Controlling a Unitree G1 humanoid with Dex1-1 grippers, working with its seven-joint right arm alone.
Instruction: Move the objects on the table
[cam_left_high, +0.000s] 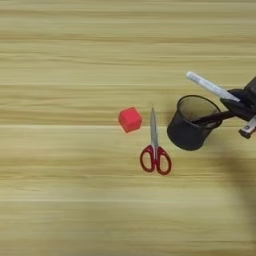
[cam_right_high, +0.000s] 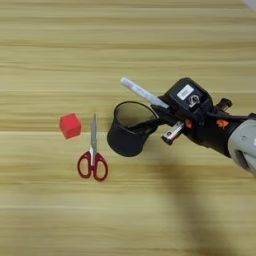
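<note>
Now, by item:
Table (cam_left_high: 60, 210): light-tan wood grain, long horiz. plank streaks, fills the view.
Cup (cam_right_high: 125, 137): black wire mesh, round, tapered, open top; the landmark, sits mid-table. A dark pen (cam_left_high: 207, 119) leans over its right rim.
Cube (cam_left_high: 130, 119): small, red, matte, sharp-edged; left of cup, apart from it.
Scissors (cam_left_high: 155, 150): steel blades shut, pointing away from robot; red loop handles nearer robot. Lie flat btw. cube and cup, touching neither.
Marker (cam_right_high: 142, 93): white barrel, slim, tilted; free end sticks out up-left above cup's rim, other end hidden in gripper.
Gripper (cam_right_high: 167, 111): black fingers closed on marker, just right of cup, at its rim. Black housing, silver forearm behind.
Labels: white sticker on gripper top, orange mark on wrist; text too small to read.
</note>
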